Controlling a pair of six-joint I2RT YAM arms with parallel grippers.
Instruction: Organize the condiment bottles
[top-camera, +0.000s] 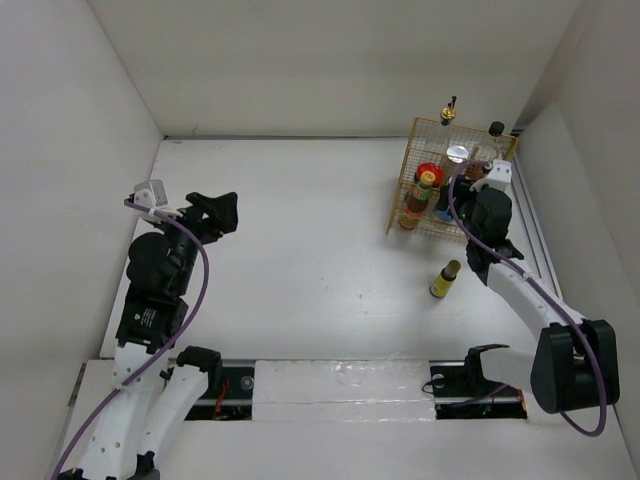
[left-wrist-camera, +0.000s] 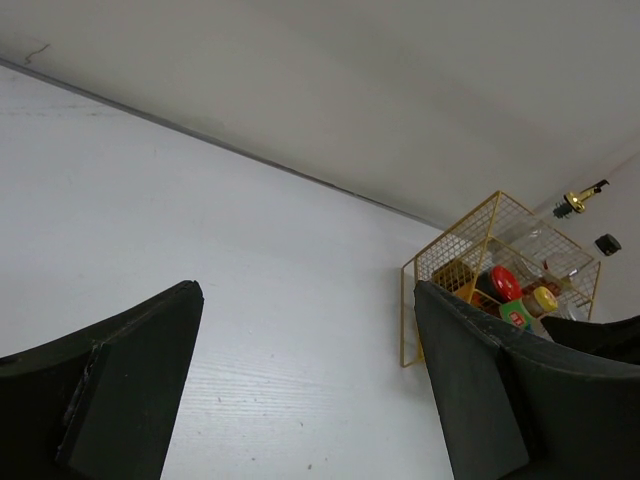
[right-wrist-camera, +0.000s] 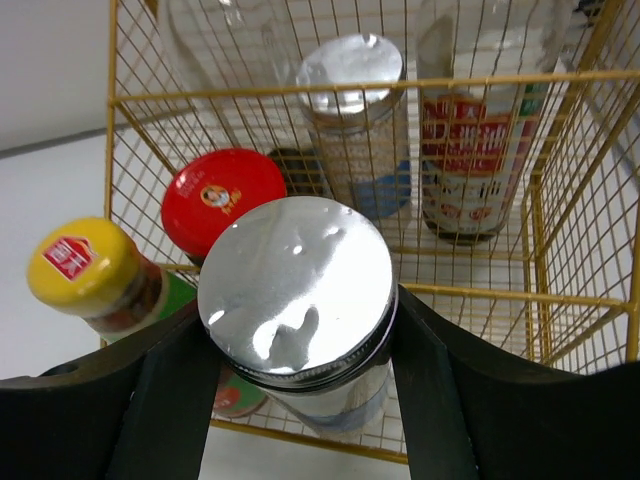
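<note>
My right gripper (right-wrist-camera: 296, 312) is shut on a silver-lidded jar (right-wrist-camera: 295, 275), its fingers pressing both sides of the lid, inside the near part of the gold wire basket (right-wrist-camera: 330, 88). Around it in the basket stand a red-lidded jar (right-wrist-camera: 222, 192), a yellow-capped bottle (right-wrist-camera: 80, 262), a second silver-lidded jar (right-wrist-camera: 350, 75) and a clear bottle with a red label (right-wrist-camera: 478, 140). A small yellow-labelled bottle (top-camera: 445, 279) stands on the table in front of the basket (top-camera: 400, 215). My left gripper (top-camera: 222, 212) hangs open and empty far to the left.
White walls close in the table on three sides. A gold-capped bottle (top-camera: 449, 113) and a black-capped one (top-camera: 496, 128) rise at the basket's far edge. A rail with black mounts (top-camera: 470, 375) runs along the near edge.
</note>
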